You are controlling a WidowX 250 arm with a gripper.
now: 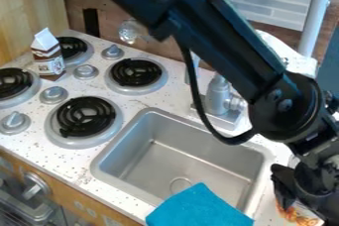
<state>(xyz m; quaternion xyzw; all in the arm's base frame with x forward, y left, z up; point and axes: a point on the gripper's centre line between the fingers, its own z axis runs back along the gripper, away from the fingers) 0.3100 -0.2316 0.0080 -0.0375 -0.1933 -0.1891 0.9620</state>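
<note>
Carton [47, 60]: brown and white, upright at left, among the stove burners.
Burners [84, 116]: four black coils set in the speckled white bench [74, 163], knobs [54, 94] between them.
Sink [179, 160]: grey, right of burners.
Blue cloth [198, 208]: over near rim of sink, left of end effector [295, 202], well apart from it.
Faucet [217, 95]: grey, behind sink.
Orange-patterned item [297, 215]: right of sink, just below end effector, partly hidden; contact unclear.
End effector: lower right, pointing down; can't tell if apart, together or clamped.
</note>
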